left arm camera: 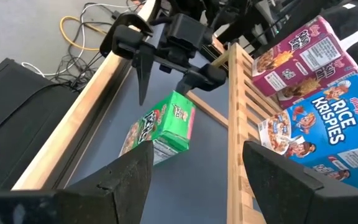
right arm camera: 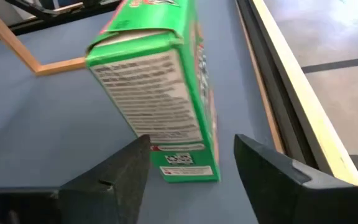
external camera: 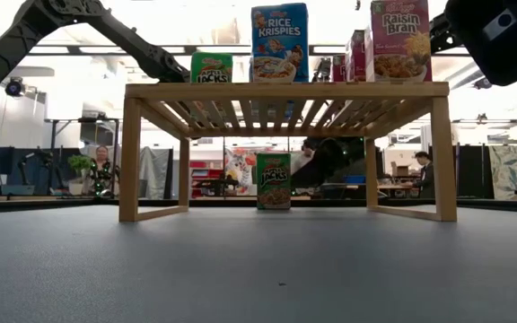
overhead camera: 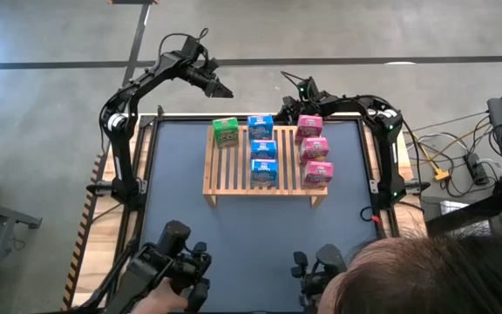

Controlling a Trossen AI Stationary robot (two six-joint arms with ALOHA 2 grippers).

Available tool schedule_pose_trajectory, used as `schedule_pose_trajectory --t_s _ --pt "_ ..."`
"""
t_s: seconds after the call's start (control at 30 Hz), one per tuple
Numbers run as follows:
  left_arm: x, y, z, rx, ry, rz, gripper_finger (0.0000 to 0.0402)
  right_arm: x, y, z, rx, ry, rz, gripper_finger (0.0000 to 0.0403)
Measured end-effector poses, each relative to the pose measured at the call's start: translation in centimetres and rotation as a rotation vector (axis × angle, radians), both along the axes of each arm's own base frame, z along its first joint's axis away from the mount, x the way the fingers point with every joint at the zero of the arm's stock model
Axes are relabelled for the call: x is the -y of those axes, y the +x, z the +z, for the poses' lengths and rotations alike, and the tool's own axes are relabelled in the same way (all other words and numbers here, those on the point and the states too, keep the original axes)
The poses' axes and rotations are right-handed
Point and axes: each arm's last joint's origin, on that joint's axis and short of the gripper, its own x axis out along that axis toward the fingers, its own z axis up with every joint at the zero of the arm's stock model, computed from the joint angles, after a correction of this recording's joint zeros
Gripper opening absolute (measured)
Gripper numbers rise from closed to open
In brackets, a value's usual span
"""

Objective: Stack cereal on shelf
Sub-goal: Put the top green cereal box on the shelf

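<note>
The right claw (right arm camera: 191,174) hangs low behind the far edge of the shelf (overhead camera: 234,179), over the dark surface (overhead camera: 260,235). Its two fingers stand spread, with nothing pinched between them. A green box (right arm camera: 160,93) sits on the surface just ahead of the fingertips, standing upright, its narrow printed side turned toward the claw. The box is close to the fingers, but whether it touches them cannot be told. In the left wrist view the same green box (left arm camera: 163,127) is right below the right claw (left arm camera: 173,68), between the shelf's back rail and the wooden border of the surface. From table height the box (external camera: 274,181) shows through the shelf's legs, behind the rack.

The left claw (left arm camera: 191,168) is raised beyond the far left corner of the shelf, fingers spread and empty, aimed toward the green box and well apart from it.

On the slatted top stand another green box (overhead camera: 226,132) at the left, three blue boxes (overhead camera: 262,150) in a row down the middle, and three pink boxes (overhead camera: 313,150) in a row at the right.
</note>
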Motion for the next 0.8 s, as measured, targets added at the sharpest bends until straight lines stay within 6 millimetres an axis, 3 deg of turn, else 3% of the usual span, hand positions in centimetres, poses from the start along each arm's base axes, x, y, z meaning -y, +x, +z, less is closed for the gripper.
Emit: schedule_pose_trajectory --t_s 0.4,0.8 --pt "0.0 0.0 0.0 -0.008 0.0 0.004 0.0231 -0.3 0.3 0.0 -0.005 0.018 0.002 0.033" --pt "0.0 0.0 0.0 -0.009 0.0 0.005 0.0231 -1.4 2.0 0.0 -0.047 -0.014 -0.008 0.0336"
